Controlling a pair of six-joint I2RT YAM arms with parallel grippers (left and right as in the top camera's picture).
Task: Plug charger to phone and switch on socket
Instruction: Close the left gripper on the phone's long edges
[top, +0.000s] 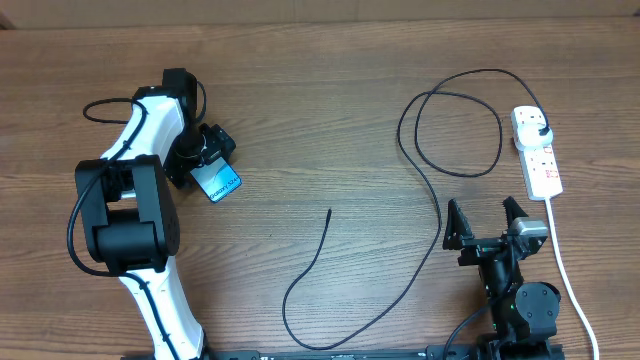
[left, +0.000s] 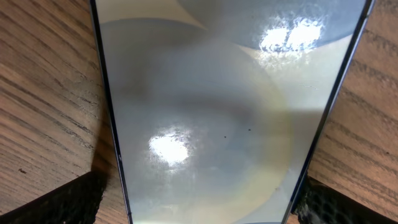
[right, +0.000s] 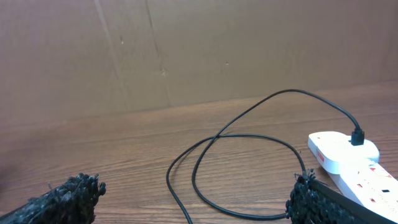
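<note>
Phone (top: 217, 182) lies between left gripper's (top: 205, 160) open jaws; right gripper (top: 484, 212), open and empty, must grab the charger (top: 316, 250) tip next

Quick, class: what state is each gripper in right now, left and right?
Left gripper: open, straddling the phone, no grip visible.
Right gripper: open, holding nothing.

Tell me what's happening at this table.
The left gripper hangs open over the phone, a finger on either side of it, with no grip visible. The right gripper is open and empty beside the socket. The charger has its plug in the socket, but its connector tip lies loose on the table, apart from the phone. The switch position can't be read.
</note>
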